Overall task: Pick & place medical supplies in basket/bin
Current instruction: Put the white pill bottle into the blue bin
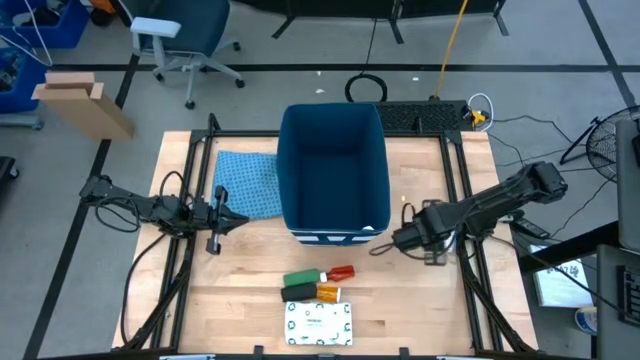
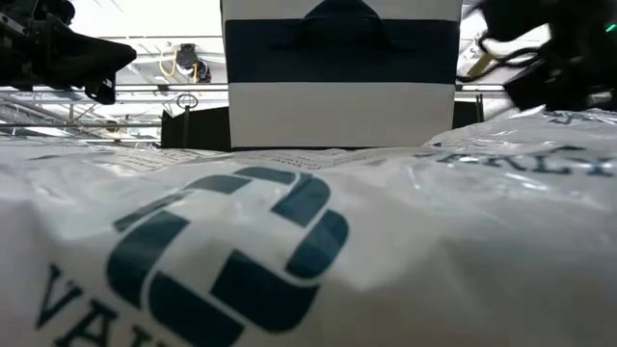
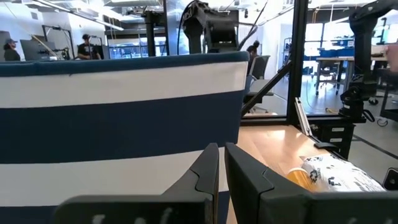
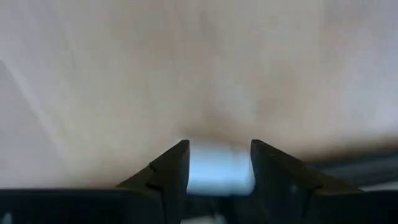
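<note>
Our right gripper (image 1: 385, 241) is still closing, the bin (image 1: 333, 170) just beside it; our left gripper (image 1: 237, 221) waits nearly closed.

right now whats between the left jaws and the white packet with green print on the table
In the high view, the green cylinder and dark bottle lie between the left gripper and the white packet. They sit just above the packet.

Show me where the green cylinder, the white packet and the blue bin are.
green cylinder (image 1: 301, 278): high view, its middle.
white packet (image 1: 319, 322): high view, its centre.
blue bin (image 1: 334, 232): high view, striped short wall.
</note>
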You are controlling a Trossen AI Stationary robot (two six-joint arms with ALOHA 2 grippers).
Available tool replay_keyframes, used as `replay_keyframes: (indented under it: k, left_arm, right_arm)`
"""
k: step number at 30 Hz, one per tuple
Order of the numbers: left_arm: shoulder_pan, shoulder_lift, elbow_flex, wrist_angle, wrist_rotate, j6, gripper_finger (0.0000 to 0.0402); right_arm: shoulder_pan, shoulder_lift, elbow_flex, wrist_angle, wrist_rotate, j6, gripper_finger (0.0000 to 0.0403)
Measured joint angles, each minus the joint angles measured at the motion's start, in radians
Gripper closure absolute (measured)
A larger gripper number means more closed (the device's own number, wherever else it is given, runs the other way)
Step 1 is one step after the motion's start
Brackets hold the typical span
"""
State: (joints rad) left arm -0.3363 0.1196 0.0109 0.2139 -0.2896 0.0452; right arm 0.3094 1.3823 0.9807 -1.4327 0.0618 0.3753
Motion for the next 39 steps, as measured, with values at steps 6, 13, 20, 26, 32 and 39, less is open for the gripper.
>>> replay_keyframes:
  k: [6,13,20,26,32,39]
  left_arm:
    - [0.0,0.0,0.0,0.0,0.0,-0.002,0.0369]
    - [0.0,0.0,0.0,0.0,0.0,-0.002,0.0369]
    - [0.0,0.0,0.0,0.001,0.0,-0.002,0.0369]
    - [0.0,0.0,0.0,0.0,0.0,-0.002,0.0369]
    - [0.0,0.0,0.0,0.0,0.0,-0.002,0.0369]
    - [0.0,0.0,0.0,0.001,0.0,-0.002,0.0369]
  right_arm:
    - [0.028,-0.001,-0.003,-0.105,-0.091,-0.002,0.0306]
    - [0.013,0.082,-0.058,-0.128,-0.218,0.078,0.0392]
    - [0.011,0.123,-0.131,-0.079,-0.302,0.171,0.04]
    - [0.004,0.122,-0.173,0.051,-0.356,0.226,0.0402]
    - [-0.01,0.122,-0.248,0.138,-0.386,0.271,0.0402]
    - [-0.025,0.122,-0.262,0.246,-0.373,0.269,0.0403]
